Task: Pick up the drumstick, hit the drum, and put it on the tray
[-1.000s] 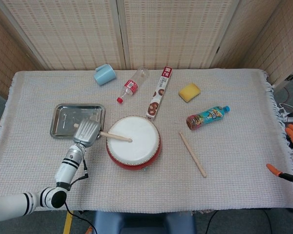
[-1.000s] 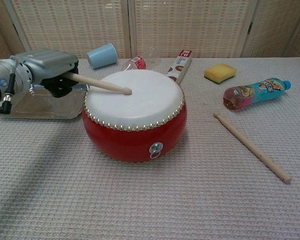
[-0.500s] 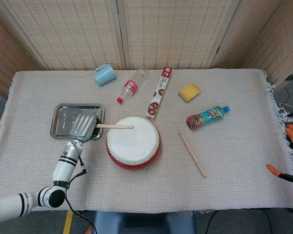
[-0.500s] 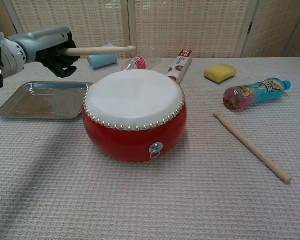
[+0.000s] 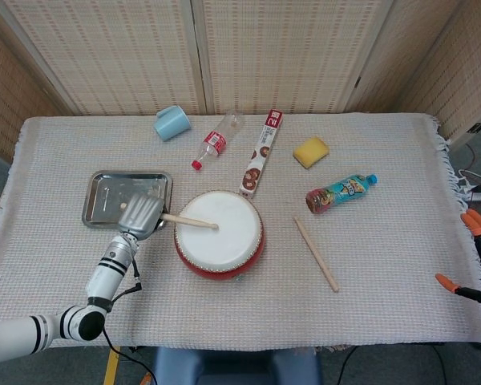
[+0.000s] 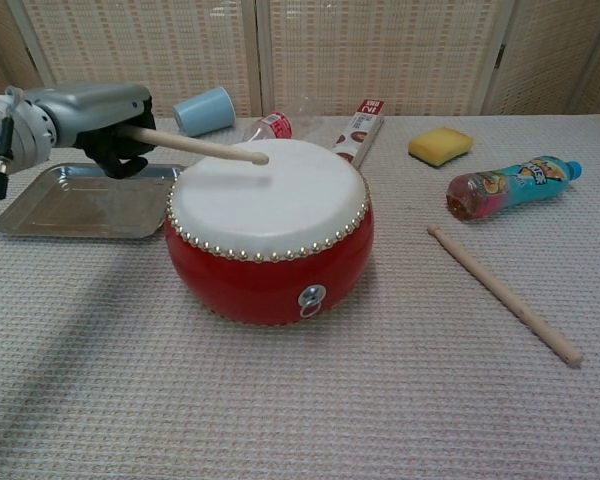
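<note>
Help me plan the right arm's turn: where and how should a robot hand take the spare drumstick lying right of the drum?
The spare drumstick lies flat on the cloth, apart from the drum and the juice bottle. Probably best to grip mid-shaft, coming from above with fingers closing across its width; its thin round shape and flat pose leave no room underneath.

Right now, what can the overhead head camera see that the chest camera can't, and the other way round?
Only the head view shows the orange-fingered right hand off the table's right edge and the left arm's elbow. Only the chest view shows the drum's red side with its metal ring. Both show the left hand holding a drumstick over the drumhead, the tray, the second drumstick and the sponge.
</note>
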